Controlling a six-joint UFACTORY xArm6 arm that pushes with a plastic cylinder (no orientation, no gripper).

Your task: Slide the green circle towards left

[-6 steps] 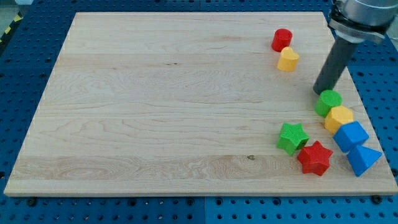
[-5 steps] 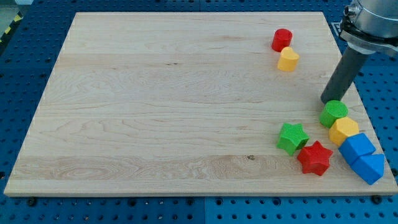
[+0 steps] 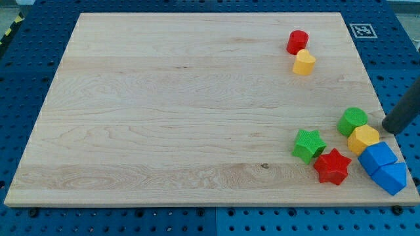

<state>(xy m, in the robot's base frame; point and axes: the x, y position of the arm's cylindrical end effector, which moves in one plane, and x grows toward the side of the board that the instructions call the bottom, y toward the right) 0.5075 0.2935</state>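
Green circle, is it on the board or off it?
On the board. The green circle sits inside the board's right edge, touching the yellow block; my tip is at its right.

Wooden board resting on a blue perforated table, with eight blocks lying on it. Near the view's top right: red cylinder, with yellow heart touching it just below. Toward the view's bottom right: green circle, yellow block touching it below, then blue block and blue wedge at the board's edge. To their left: green star and red star, touching.
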